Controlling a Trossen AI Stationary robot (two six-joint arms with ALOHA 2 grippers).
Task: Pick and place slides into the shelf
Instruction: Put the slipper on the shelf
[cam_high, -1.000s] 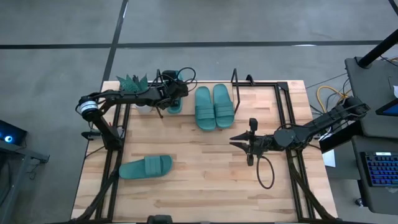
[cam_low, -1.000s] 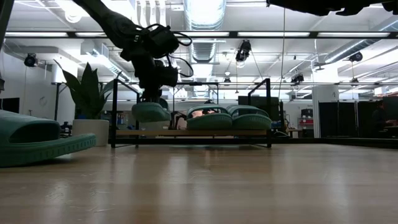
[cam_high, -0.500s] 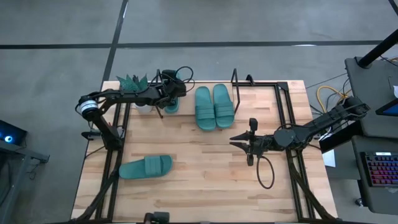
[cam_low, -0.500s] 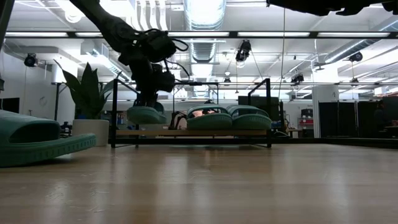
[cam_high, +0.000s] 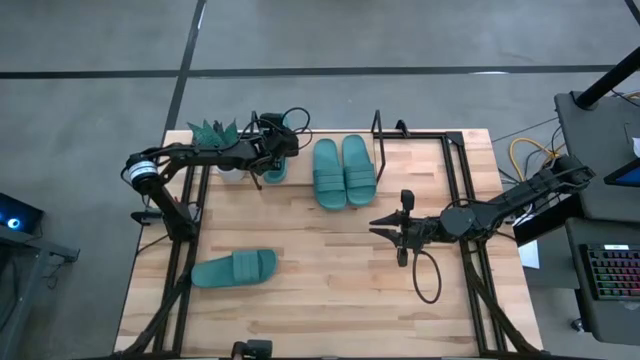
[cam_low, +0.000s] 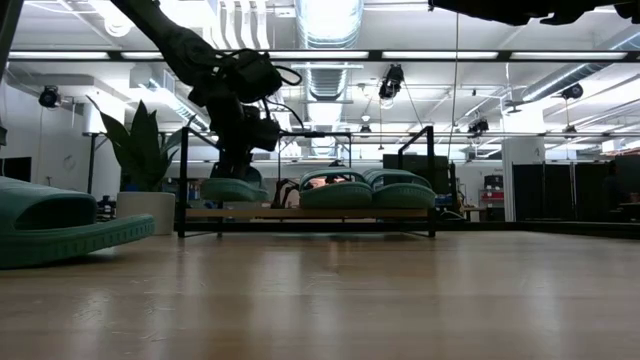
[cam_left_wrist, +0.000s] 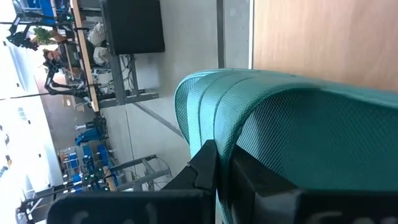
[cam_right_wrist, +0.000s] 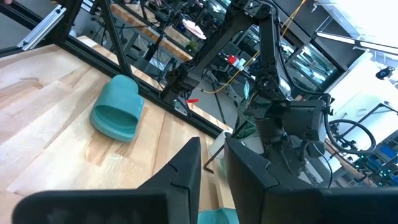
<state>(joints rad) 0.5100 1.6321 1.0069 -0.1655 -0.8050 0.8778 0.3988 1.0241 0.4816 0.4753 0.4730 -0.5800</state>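
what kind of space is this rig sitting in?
Looks like a large open lab or workshop, not a home. The low view shows exposed ceiling ducts and strip lights, the high view bare concrete floor around the wooden table, with a keyboard alongside.

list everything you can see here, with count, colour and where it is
slides on the shelf: two, teal-green, side by side on the shelf board at the table's far edge
held slide: one, teal-green, in the left gripper, low over the shelf's left end
loose slide: one, teal-green, lying flat on the table near its front left
shelf: one, light-wood board with black wire frame, far side of the table
potted plant: one, green, far left corner of the table
table: one, light wood
cable loop: one, black, hanging from the right arm above the table
left gripper: shut on the held slide
right gripper: above mid-table, holding nothing
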